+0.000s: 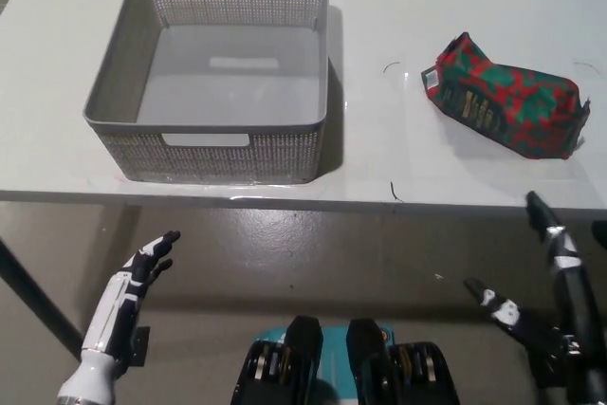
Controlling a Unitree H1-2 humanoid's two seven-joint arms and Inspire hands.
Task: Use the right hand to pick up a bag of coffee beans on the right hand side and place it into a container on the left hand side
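The black right hand (550, 301) has its fingers spread wide apart and holds nothing; one finger reaches up toward the near edge of the table while another points off to the picture's left. The hand sits low at the bottom right of the head view, below and in front of the table edge, over the grey floor. It touches neither the table nor the bag.

The white left hand (128, 296), with its dark fingertips, rests at the lower left, also below the table edge. Its fingers are extended and slightly apart, holding nothing.

One bag of coffee beans (503, 97), a crumpled red and green patterned foil pack with a dark label panel on its near side, lies flat on the right part of the white table (398, 7). It lies slantwise, one end toward the far middle and the other toward the right edge. It sits above the right hand in the picture, well apart from it.

One grey perforated plastic basket (114, 111) of rectangular shape, with a cut-out handle slot in its near wall and another in its far wall, stands upright on the left part of the table, close to the near edge. Nothing lies inside it. Bag and basket are well apart, with bare tabletop between them.
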